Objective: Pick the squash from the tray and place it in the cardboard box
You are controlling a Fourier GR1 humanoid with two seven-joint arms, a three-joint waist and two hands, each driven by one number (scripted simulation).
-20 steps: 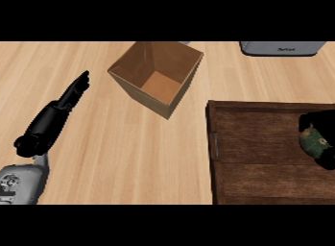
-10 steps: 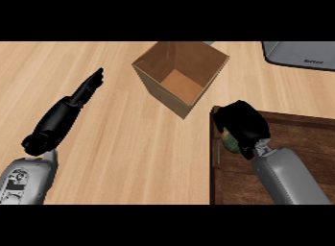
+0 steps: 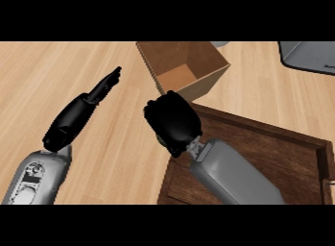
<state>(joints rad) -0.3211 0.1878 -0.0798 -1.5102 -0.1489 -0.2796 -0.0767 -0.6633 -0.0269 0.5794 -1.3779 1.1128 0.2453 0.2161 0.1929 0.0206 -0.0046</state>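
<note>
- Left hand: glossy black, long and slim, with tapering fingers.
- Left forearm: light grey shell with small dark markings and round fittings.
- Right hand: glossy black, bulky, rounded.
- Right forearm: smooth plain grey casing.
</note>
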